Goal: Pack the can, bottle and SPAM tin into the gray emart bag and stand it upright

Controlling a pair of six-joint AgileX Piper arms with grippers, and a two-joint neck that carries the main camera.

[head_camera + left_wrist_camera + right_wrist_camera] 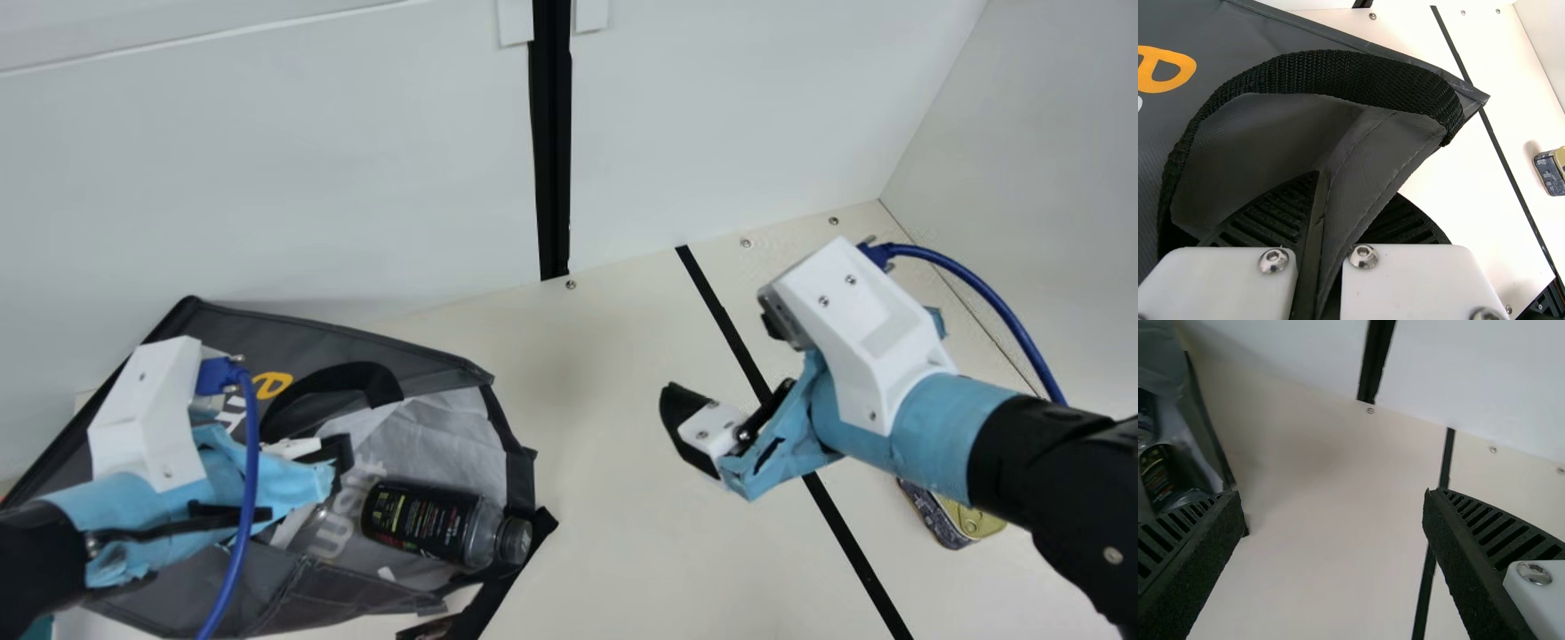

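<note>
Bag (231, 342): it lies on its side on the surface (605, 444), with the mouth turned to the side of our right arm.
Bottle (422, 520): lying in this mouth, the cap (514, 540) just beside the rim. If we raise the bag with the mouth low, it may roll out.
Left end effector (1338, 207): closed near the handle (1345, 70), a fold of the bag's cloth pinched between its fingers. We hold only this fold, so the weight inside could pull it free.
Right end effector (1331, 495): wide open and holding nothing, above the surface between bag and tin.
Tin (956, 516): on the surface, well apart from the bag, partly behind our right arm. If the soft rim sags, it may catch there as we put it in.
Can: we cannot tell surely. One dark thing (1145, 420) near the bottle may be it; then, crowding could push one out.
</note>
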